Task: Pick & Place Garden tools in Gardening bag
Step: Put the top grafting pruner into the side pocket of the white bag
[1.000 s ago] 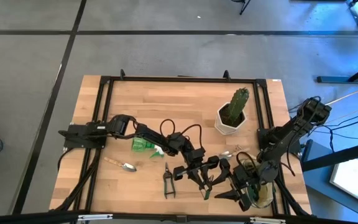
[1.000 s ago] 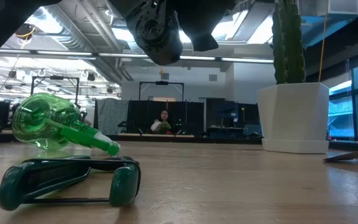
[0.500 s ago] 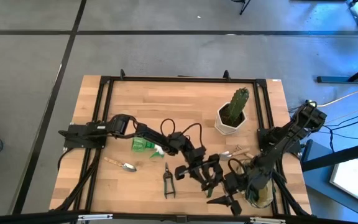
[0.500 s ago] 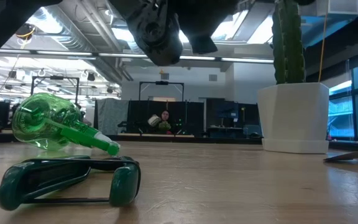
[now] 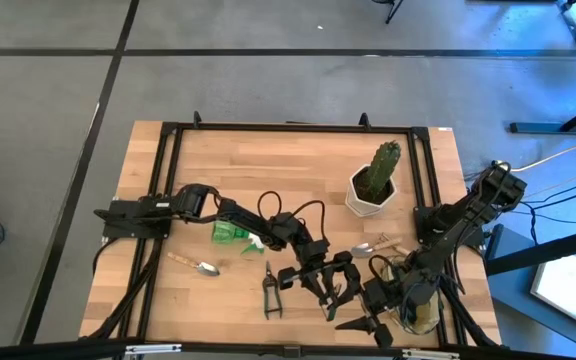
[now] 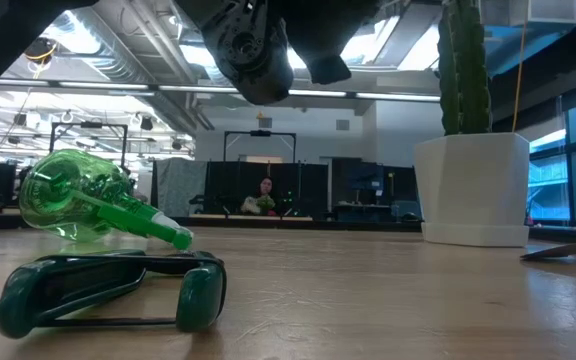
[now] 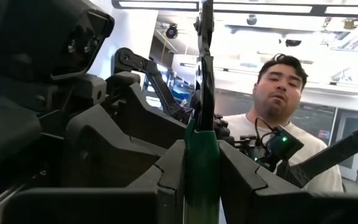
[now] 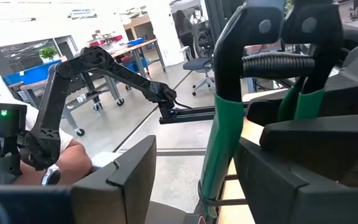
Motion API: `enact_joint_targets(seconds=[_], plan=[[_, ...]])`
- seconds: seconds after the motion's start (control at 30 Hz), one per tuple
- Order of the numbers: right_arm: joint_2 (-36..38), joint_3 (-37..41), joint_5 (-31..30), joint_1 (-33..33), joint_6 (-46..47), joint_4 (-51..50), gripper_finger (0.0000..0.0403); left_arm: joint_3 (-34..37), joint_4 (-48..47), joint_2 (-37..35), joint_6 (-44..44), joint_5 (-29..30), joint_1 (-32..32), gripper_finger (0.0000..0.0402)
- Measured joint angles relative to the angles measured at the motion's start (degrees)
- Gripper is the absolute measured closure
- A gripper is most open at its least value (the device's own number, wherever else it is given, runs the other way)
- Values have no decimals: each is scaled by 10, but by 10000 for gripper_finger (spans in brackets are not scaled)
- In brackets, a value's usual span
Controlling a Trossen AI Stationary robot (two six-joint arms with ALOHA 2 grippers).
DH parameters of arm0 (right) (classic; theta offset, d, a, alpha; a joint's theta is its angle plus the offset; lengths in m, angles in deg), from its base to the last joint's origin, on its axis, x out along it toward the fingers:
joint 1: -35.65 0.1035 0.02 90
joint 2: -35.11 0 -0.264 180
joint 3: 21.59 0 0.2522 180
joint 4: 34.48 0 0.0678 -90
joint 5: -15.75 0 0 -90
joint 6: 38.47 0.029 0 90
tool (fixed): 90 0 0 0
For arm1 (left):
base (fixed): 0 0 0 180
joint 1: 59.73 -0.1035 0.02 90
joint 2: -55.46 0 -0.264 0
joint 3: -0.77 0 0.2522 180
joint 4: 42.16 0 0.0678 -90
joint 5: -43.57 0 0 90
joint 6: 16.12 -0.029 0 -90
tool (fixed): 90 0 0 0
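My left gripper is shut on a pair of pruning shears with green handle grips, held up over the near middle of the table. My right gripper is open beside it; its fingers stand either side of the shears' free green handle, and I see no touch. The olive gardening bag stands under the right arm at the near right. A second pair of shears, a green spray bottle and two trowels lie on the table. My left gripper pinches one green handle grip of the shears between its two fingers. The shears stand up past the fingers, blades farthest from them, lifted clear of the table. The coil spring and the other handle are free.
A cactus in a white pot stands at the far right. A black frame runs round the tabletop. In the low view the spray bottle and lying shears are at the left. A person stands beyond the table.
My right gripper has gone a little toward the table's left, closing on the shears that my left gripper holds up. The shears and my left gripper have stayed where they were.
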Motion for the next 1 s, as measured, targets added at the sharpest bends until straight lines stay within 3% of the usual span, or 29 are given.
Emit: enact_joint_targets(seconds=[0.5,1.0], plan=[[0,0,-13,-2,5,9,291,3,-8,0,-14,-6,1,343],[-2,1,2,-8,9,9,307,3,-56,-2,-45,-2,1,343]])
